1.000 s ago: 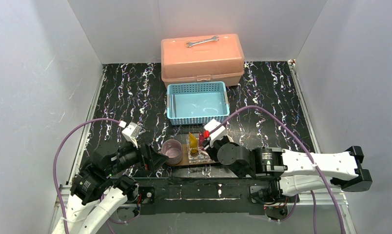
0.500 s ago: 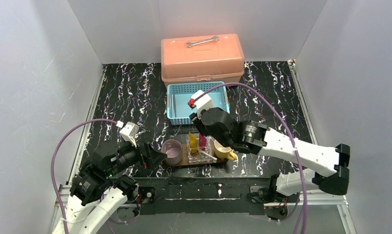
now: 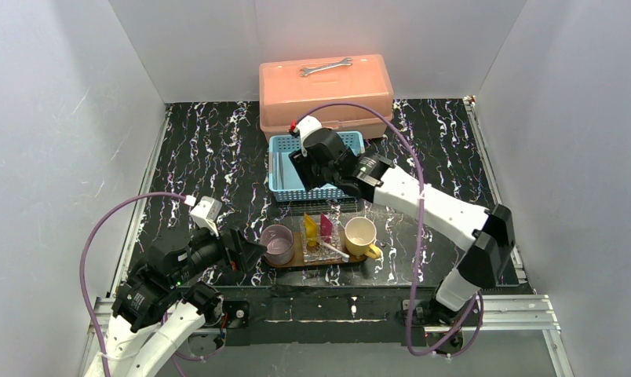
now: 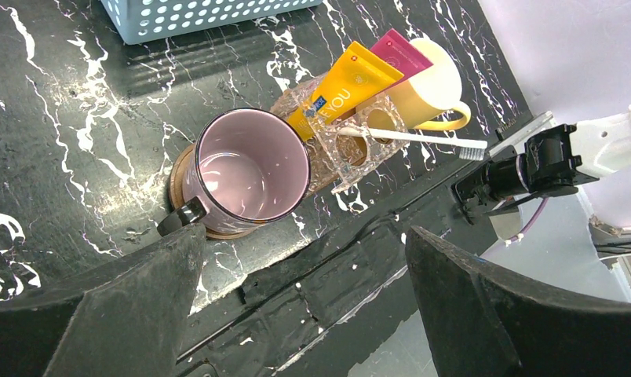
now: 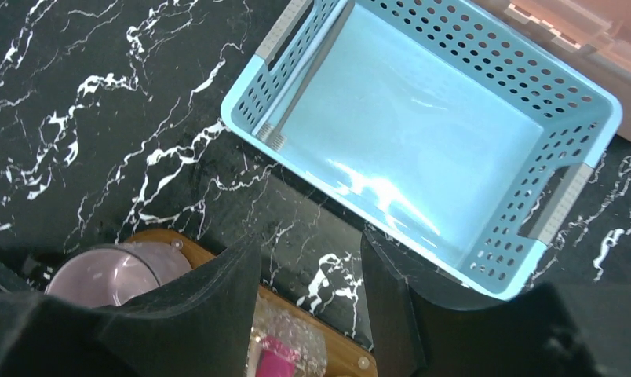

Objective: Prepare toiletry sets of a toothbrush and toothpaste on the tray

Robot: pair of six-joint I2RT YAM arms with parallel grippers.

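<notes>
Yellow toothpaste (image 4: 344,86) and magenta toothpaste (image 4: 403,49) lean in the clear holder (image 4: 351,149) on the tray (image 4: 180,169), between pink mug (image 4: 249,169) and yellow cup (image 4: 430,86). One toothbrush (image 4: 410,137) lies across the holder. Two more toothbrushes lie in the blue basket (image 5: 422,133), along a side wall. My right gripper (image 5: 308,251) hangs above the basket's near edge, spread and empty. My left gripper (image 4: 304,236) is spread wide and empty, low over the tabletop (image 3: 202,149) beside the mug end.

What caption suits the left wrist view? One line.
Pink mug on the tray, beside yellow tube, magenta tube, toothbrush and yellow cup.
</notes>
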